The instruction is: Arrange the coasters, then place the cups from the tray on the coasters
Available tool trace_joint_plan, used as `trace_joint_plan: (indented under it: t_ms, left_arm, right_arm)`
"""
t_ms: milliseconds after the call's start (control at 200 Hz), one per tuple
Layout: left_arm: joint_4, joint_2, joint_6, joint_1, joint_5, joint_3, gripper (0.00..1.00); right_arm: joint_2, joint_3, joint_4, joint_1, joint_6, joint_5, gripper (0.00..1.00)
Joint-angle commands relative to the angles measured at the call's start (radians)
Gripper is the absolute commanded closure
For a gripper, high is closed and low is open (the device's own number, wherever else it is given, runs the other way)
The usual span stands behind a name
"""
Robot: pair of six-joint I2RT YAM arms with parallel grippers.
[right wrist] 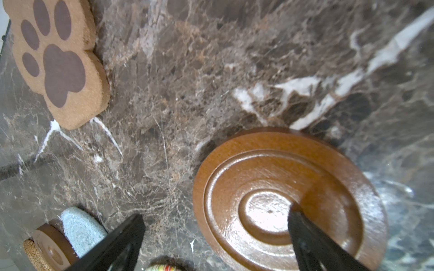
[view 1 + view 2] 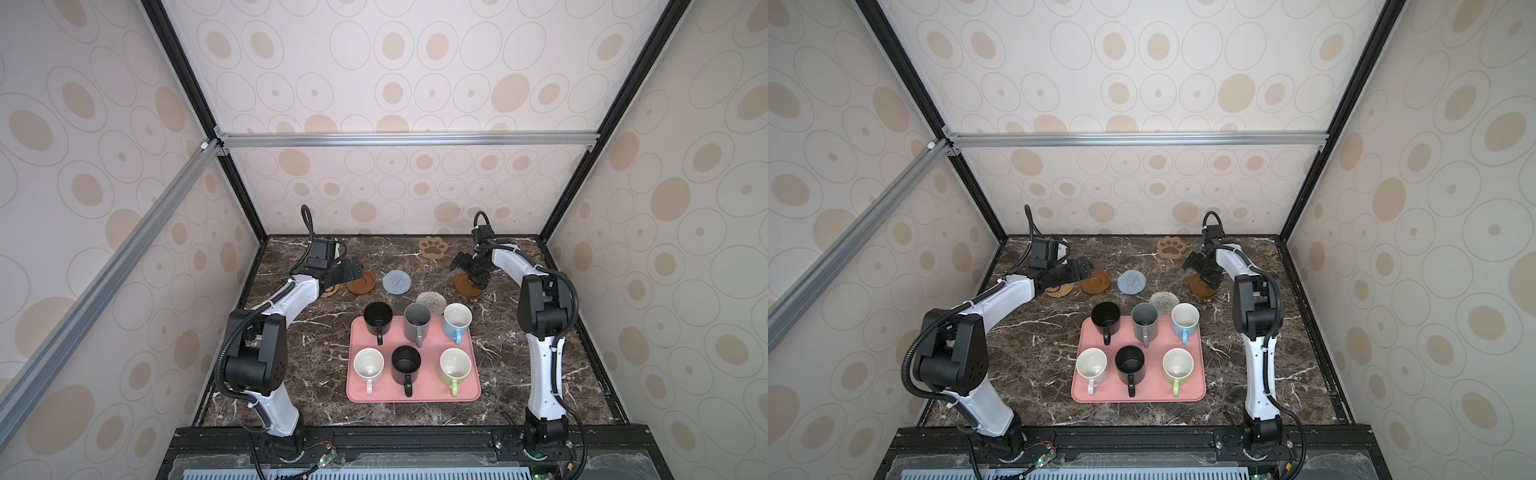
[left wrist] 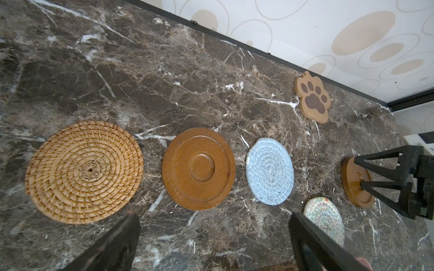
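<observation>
Both pincers gape wide, empty. R pincer (image 1: 215,215) hangs over the glossy brown disc (image 1: 258,173) at far right of desk (image 3: 164,70), one prong above its centre dish; contact unclear. Disc looks stiff, light, slick, prob. hard to lift flat: pinch across the rim. L pincer (image 3: 213,215) hovers near 2nd brown disc (image 3: 198,169). Cups (image 2: 378,318) sit on pink tray (image 2: 415,395).

**Six coasters (image 2: 397,282), six mugs (image 2: 417,320), one tray (image 2: 428,392)**

Coasters: two brown discs (image 2: 360,283) (image 2: 464,292), one rattan disc (image 3: 84,172), one blue-grey knit (image 2: 397,282), one cream knit (image 2: 432,300), one paw (image 2: 433,247). Mugs: two black (image 2: 378,318) (image 2: 406,365), one grey (image 2: 417,320), one light blue (image 2: 457,321), one pale pink (image 2: 368,365), one light green (image 2: 455,365)
</observation>
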Motion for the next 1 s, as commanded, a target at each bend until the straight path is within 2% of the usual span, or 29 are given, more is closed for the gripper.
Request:
trace_joint_plan:
  t_ms: [0, 150, 340, 485, 710, 996]
  left_arm:
    - [-0.007, -0.023, 0.005, 0.005, -0.001, 0.022, 0.00]
    - [0.001, -0.023, 0.000, 0.005, 0.001, 0.019, 0.00]
    - [0.007, -0.021, -0.003, 0.006, 0.000, 0.020, 0.00]
    - [0.008, -0.015, 0.000, 0.005, 0.004, 0.026, 0.00]
    - [0.001, 0.000, 0.003, 0.005, 0.014, 0.045, 0.00]
    - [-0.003, -0.004, 0.009, 0.005, 0.009, 0.039, 0.00]
  right_arm:
    - [-0.033, 0.027, -0.067, -0.013, -0.024, 0.029, 0.00]
    - [-0.045, 0.084, -0.049, -0.013, -0.057, -0.063, 0.00]
    - [-0.053, 0.109, 0.014, -0.003, -0.111, -0.292, 0.00]
    - [-0.004, 0.174, -0.085, 0.011, -0.223, -0.460, 0.00]
    - [0.105, 0.313, -0.350, 0.060, -0.409, -0.546, 0.00]
    - [0.167, 0.335, -0.456, 0.112, -0.490, -0.566, 0.00]
